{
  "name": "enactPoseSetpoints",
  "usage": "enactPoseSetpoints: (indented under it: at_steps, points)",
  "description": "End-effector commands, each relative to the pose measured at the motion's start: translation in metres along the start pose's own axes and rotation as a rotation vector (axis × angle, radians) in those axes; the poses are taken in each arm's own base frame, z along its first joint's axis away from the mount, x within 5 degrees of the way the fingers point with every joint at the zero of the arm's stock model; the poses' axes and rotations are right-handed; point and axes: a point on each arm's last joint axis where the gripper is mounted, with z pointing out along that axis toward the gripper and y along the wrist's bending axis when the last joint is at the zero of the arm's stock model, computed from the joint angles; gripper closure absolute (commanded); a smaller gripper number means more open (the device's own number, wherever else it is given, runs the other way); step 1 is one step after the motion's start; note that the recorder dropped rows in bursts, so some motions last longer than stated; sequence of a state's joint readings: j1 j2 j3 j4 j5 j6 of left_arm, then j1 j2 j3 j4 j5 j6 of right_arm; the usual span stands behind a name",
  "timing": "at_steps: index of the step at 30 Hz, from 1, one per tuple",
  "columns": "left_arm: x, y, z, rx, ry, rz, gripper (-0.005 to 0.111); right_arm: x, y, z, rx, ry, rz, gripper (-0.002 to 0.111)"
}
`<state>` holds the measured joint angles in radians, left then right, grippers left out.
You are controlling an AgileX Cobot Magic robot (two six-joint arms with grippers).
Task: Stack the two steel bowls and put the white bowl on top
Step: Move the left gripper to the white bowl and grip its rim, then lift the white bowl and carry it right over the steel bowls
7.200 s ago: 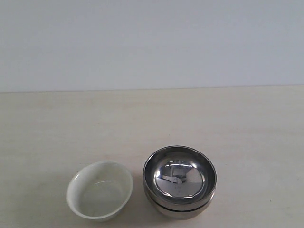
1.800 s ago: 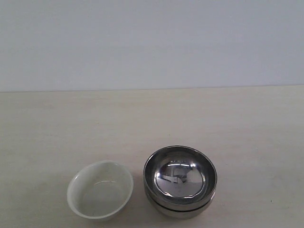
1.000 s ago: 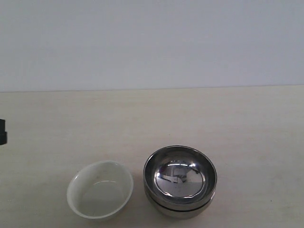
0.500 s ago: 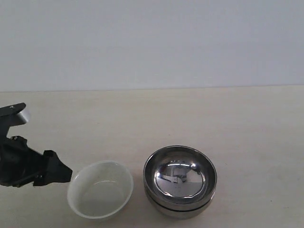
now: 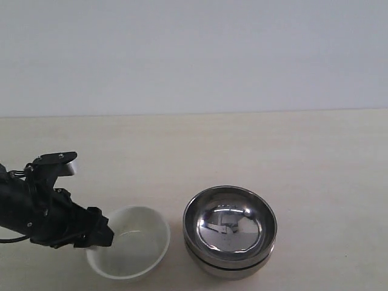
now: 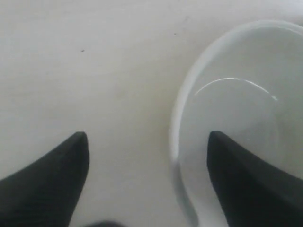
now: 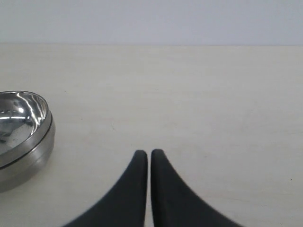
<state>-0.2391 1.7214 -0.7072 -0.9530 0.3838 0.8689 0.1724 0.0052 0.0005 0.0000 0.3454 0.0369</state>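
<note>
The two steel bowls [image 5: 230,230] sit nested one inside the other at the front of the table, also seen in the right wrist view [image 7: 21,135]. The white bowl [image 5: 134,242] stands just left of them. My left gripper [image 5: 102,235] is at the white bowl's left rim and stands open. In the left wrist view my left gripper [image 6: 147,139] straddles the rim of the white bowl [image 6: 236,118]: one finger [image 6: 246,184] is over the inside, the other [image 6: 52,175] outside over the table. My right gripper [image 7: 148,153] is shut and empty, to the right of the steel bowls.
The pale wooden table [image 5: 273,151] stretches back to a plain white wall [image 5: 194,54]. The right arm does not show in the exterior view.
My left arm has come in from the left edge and moved right to the white bowl's rim. The bowls have not moved.
</note>
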Motion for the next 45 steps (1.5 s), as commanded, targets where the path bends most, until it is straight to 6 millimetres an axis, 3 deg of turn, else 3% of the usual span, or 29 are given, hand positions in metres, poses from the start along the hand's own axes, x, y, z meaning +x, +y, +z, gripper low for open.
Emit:
enactPoseSetpoints:
  at_steps: [1, 6, 7, 8, 10, 11, 12, 16, 22, 27, 31, 37, 45]
  points:
    - [0.002, 0.003, 0.014, -0.005, 0.027, -0.018, 0.041, -0.001, 0.0, 0.0, 0.005, -0.01, -0.001, 0.108]
    - [0.002, 0.005, 0.018, -0.011, 0.021, -0.054, 0.042, -0.001, 0.0, 0.0, 0.005, -0.01, -0.001, 0.108]
    - [0.002, 0.005, 0.018, -0.008, 0.017, -0.069, 0.047, -0.001, 0.0, 0.0, 0.005, -0.01, -0.001, 0.108]
    - [0.002, 0.005, 0.018, -0.007, 0.015, -0.075, 0.053, -0.001, 0.0, 0.0, 0.005, -0.01, -0.001, 0.108]
    - [0.001, 0.003, 0.018, 0.01, 0.01, -0.113, 0.09, -0.001, 0.0, 0.0, 0.005, -0.01, -0.001, 0.108]
    - [0.001, 0.003, 0.018, 0.01, 0.01, -0.113, 0.101, -0.001, 0.0, 0.0, 0.005, -0.01, -0.001, 0.108]
    - [0.001, 0.003, 0.018, 0.01, 0.01, -0.112, 0.103, -0.001, 0.0, 0.0, 0.005, -0.01, -0.001, 0.108]
    - [-0.003, 0.0, 0.012, 0.023, -0.02, -0.151, 0.103, -0.001, 0.0, 0.0, 0.005, -0.01, -0.001, 0.108]
    - [-0.019, -0.016, -0.031, 0.066, -0.168, -0.116, 0.103, -0.001, 0.0, 0.0, 0.005, -0.01, -0.001, 0.108]
    - [-0.041, -0.042, -0.067, 0.197, -0.246, -0.071, 0.103, -0.001, 0.0, 0.0, 0.005, -0.01, -0.001, 0.108]
    - [-0.064, -0.074, -0.08, 0.257, -0.268, -0.01, 0.103, -0.001, 0.0, 0.0, 0.005, -0.01, -0.001, 0.108]
    - [-0.079, -0.122, -0.069, 0.26, -0.199, 0.119, 0.103, -0.001, 0.0, 0.0, 0.005, -0.01, -0.001, 0.108]
    - [-0.085, -0.158, -0.018, 0.288, -0.095, 0.184, 0.103, -0.001, 0.0, 0.0, 0.005, -0.01, -0.001, 0.108]
